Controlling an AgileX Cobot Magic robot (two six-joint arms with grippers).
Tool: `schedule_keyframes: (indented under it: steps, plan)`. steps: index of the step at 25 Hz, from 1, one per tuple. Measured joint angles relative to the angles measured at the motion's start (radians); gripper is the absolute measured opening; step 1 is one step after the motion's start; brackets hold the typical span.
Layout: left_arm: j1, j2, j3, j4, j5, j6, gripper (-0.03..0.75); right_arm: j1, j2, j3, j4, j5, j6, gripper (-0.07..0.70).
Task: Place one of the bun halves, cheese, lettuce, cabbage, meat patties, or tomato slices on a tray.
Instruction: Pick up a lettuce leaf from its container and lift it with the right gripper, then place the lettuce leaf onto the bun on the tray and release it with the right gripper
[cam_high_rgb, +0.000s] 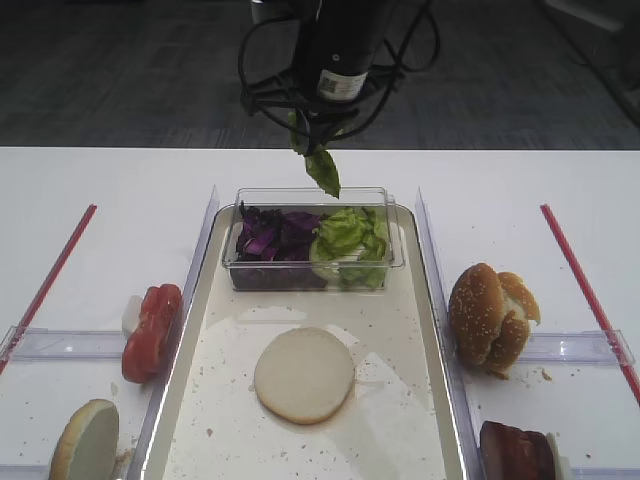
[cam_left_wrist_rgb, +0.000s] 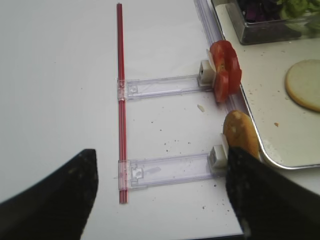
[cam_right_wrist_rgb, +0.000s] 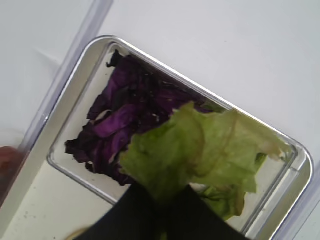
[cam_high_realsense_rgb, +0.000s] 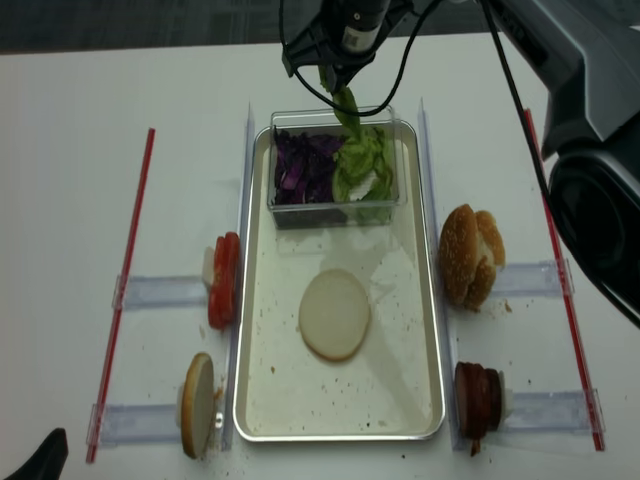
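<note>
At the far left of the overhead view a red strip (cam_high_rgb: 48, 282) runs diagonally across the white table (cam_high_rgb: 100, 190). Just right of it, the tomato slices (cam_high_rgb: 152, 331) stand stacked on edge against the tray's left rim, with a pale bun half (cam_high_rgb: 86, 441) below them in the lower left corner. The left gripper (cam_left_wrist_rgb: 160, 200) shows in its own wrist view — two dark fingers spread wide, nothing between them.

Centre frame, the cream tray (cam_high_rgb: 400, 400) carries a flat round bun half (cam_high_rgb: 304, 375), and at its top end sits a clear tub (cam_high_rgb: 313, 240) with purple cabbage (cam_high_rgb: 272, 235) on the left and green leaves (cam_high_rgb: 350, 240) on the right. Above the tub hangs the right gripper (cam_high_rgb: 312, 140), pinched tight on the lettuce (cam_high_rgb: 322, 170) — the leaf dangles clear of the tub.

To the right, sesame bun halves (cam_high_rgb: 490, 315) lean together, and meat patties (cam_high_rgb: 515, 450) sit in the lower right corner.
</note>
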Motion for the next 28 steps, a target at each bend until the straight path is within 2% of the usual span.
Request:
schedule_keyframes:
  steps: [5, 10, 17, 24, 28]
  plan:
    - [0.000, 0.000, 0.000, 0.000, 0.000, 0.000, 0.491, 0.033, -0.075, 0.080, 0.003, 0.000, 0.003, 0.056]
    - [0.000, 0.000, 0.000, 0.000, 0.000, 0.000, 0.491, 0.050, -0.161, 0.219, 0.009, 0.000, 0.004, 0.056]
    - [0.000, 0.000, 0.000, 0.000, 0.000, 0.000, 0.491, 0.129, -0.265, 0.384, 0.020, 0.000, -0.002, 0.056]
    - [0.000, 0.000, 0.000, 0.002, 0.000, 0.000, 0.491, 0.207, -0.301, 0.511, 0.038, -0.002, -0.004, 0.056]
    - [0.000, 0.000, 0.000, 0.002, 0.000, 0.000, 0.491, 0.217, -0.301, 0.553, 0.046, -0.003, -0.004, 0.056]
